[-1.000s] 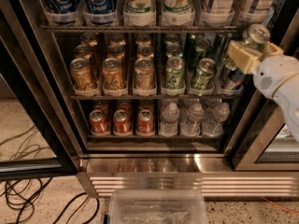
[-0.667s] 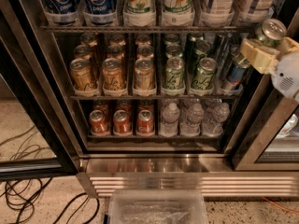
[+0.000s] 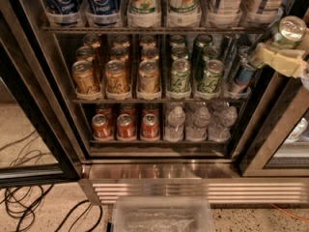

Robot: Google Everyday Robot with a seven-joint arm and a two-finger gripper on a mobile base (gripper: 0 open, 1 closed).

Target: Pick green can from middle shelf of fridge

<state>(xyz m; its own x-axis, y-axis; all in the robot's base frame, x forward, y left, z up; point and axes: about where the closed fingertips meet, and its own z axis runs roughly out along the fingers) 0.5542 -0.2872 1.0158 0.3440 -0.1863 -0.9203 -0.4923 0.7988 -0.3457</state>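
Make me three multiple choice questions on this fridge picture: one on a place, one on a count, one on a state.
1. Where is the tool?
A. At the upper right, outside the shelves
B. Down at the floor
C. At the far left

2. How many gold cans stand in the front row of the middle shelf?
A. One
B. Three
C. Six

3. What is the state of the green can at the upper right?
A. Gripped in the tool
B. Lying on the floor
C. Standing in its lane

Answers:
1 A: the tool's pale fingers show at the right edge.
2 B: three gold cans front the left lanes.
3 A: the tool is closed on it, clear of the middle shelf.
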